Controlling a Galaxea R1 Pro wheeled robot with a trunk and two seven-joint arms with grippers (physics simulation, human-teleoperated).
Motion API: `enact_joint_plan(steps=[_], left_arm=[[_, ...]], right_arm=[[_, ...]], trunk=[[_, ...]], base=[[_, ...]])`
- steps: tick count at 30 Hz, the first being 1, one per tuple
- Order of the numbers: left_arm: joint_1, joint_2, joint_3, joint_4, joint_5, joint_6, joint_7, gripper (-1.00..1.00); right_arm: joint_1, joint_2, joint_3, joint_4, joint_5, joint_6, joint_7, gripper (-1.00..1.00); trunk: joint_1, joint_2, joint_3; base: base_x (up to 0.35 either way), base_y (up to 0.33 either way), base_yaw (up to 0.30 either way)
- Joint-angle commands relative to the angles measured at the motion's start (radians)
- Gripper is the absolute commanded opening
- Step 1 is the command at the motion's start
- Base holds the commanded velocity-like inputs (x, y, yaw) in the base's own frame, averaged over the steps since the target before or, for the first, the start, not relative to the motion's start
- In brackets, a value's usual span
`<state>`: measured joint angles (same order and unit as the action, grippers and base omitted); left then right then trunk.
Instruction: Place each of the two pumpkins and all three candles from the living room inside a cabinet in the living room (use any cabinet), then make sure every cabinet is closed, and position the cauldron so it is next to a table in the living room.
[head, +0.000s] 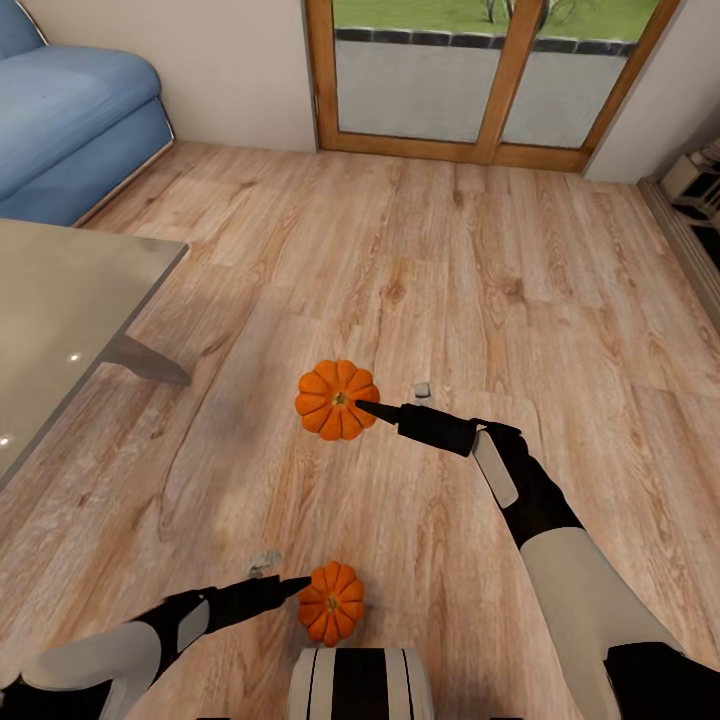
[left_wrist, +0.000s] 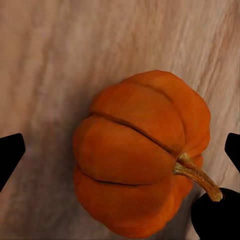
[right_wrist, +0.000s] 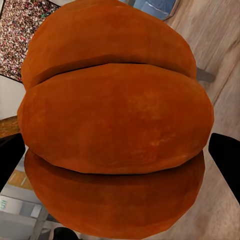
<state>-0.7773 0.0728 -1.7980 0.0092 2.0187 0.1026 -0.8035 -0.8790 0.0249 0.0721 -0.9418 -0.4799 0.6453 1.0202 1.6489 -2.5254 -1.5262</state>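
Note:
Two bright orange ribbed pumpkins show over the plank floor. The farther pumpkin (head: 337, 400) is held off the floor by my right gripper (head: 366, 407). In the right wrist view this pumpkin (right_wrist: 115, 125) spans the whole gap, and both black fingertips (right_wrist: 11, 157) press its sides. The nearer pumpkin (head: 331, 602) rests on the floor just ahead of my base. My left gripper (head: 297, 589) is open around it. In the left wrist view that pumpkin (left_wrist: 140, 155), with its brown stem, lies between the wide-apart fingertips (left_wrist: 10, 155), a gap on each side.
The glass-topped table (head: 60, 300) with a dark angled leg (head: 150, 362) stands at the left. The blue sofa (head: 70, 120) is behind it. A wood-framed glass door (head: 470, 80) fills the far wall. White equipment (head: 692, 180) sits at the right wall.

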Motion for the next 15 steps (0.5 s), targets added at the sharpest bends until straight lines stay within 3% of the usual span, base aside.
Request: enact_joint_plan(steps=[1,5,15], left_arm=[[0.0,-0.005,0.0,0.0,0.0,0.001,0.012,1.0],[0.001,-0.034,0.0,0.0,0.0,0.001,0.07,1.0],[0.002,-0.04,0.0,0.002,0.0,0.001,0.081,1.0]], right_arm=[[0.0,0.0,0.0,0.0,-0.001,0.0,0.0,-1.0],[0.0,0.0,0.0,0.0,-0.001,0.0,0.0,-1.0],[0.0,0.0,0.0,0.0,-0.002,0.0,0.0,-1.0]], trunk=[[0.0,0.0,0.0],[0.0,0.0,0.0],[0.0,0.0,0.0]], base=[[0.0,0.0,0.0],[0.0,0.0,0.0],[0.0,0.0,0.0]])
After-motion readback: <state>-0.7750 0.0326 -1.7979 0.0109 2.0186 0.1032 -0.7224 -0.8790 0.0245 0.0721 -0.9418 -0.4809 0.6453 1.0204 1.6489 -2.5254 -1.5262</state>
